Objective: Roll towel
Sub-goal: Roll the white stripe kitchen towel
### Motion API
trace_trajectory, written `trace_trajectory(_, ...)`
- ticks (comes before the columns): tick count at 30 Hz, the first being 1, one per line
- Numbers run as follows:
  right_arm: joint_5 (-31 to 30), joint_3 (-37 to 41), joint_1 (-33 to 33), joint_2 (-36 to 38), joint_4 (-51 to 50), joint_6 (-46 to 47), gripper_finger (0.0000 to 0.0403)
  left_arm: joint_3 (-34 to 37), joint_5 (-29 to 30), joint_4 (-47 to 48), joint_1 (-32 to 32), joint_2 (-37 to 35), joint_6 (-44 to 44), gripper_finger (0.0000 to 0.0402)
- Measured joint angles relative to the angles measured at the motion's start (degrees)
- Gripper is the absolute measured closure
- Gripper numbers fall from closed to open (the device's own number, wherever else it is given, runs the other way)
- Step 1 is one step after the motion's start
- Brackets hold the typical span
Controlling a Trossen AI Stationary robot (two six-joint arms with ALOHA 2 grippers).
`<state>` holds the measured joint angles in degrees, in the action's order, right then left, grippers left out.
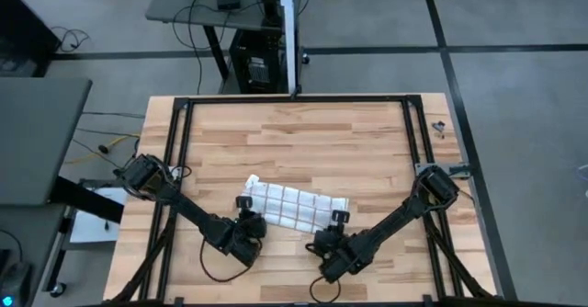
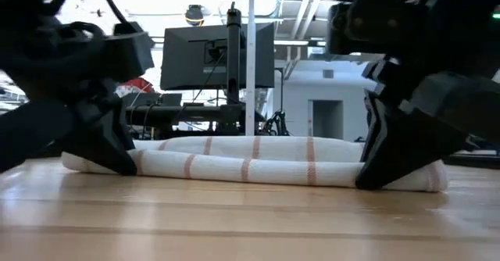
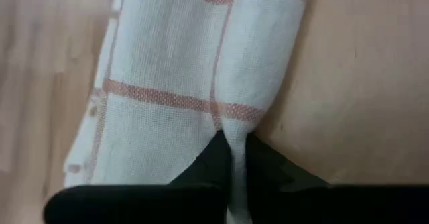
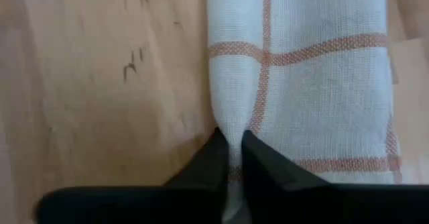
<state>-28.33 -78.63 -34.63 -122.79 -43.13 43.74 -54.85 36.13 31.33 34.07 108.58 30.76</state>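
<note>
Below the centre of the high view, slightly toward the lower edge, the towel [image 1: 292,205] lies on the wooden table [image 1: 294,132] as a narrow folded strip, running from centre-left down toward centre-right on a slight slant. Its white cloth carries a grid of thin reddish-brown lines. My left gripper [image 1: 248,216] sits at the strip's left end, on the edge nearest the bottom of the frame, and my right gripper [image 1: 338,218] sits at the right end on that same edge.

Seen from my left wrist, my two dark fingers [image 3: 213,162] are pressed together with a thin pinch of the towel's [image 3: 194,70] edge caught between them. From my right wrist the picture is the same: fingers [image 4: 216,162] drawn together on a fold of the towel's [image 4: 301,76] near edge, bare wood beside it.

Across the low view, the towel [image 2: 250,161] shows as a long, low roll of layered cloth resting flat on the table, with my left gripper [image 2: 117,155] planted at the frame's left end and my right gripper [image 2: 375,167] at the frame's right end, both down on the cloth.
</note>
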Motion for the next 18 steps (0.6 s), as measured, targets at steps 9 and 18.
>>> trace_trajectory(9,11.98,1.37,-0.8,6.23,7.08,6.19,0.0399,0.4,-23.74,-0.1,-0.71,-10.34,7.1,0.04)
trace_trajectory(18,27.88,5.16,-0.78,9.65,20.76,7.65,0.0401,6.57,-41.04,-12.4,0.41,-15.59,17.07,0.0401)
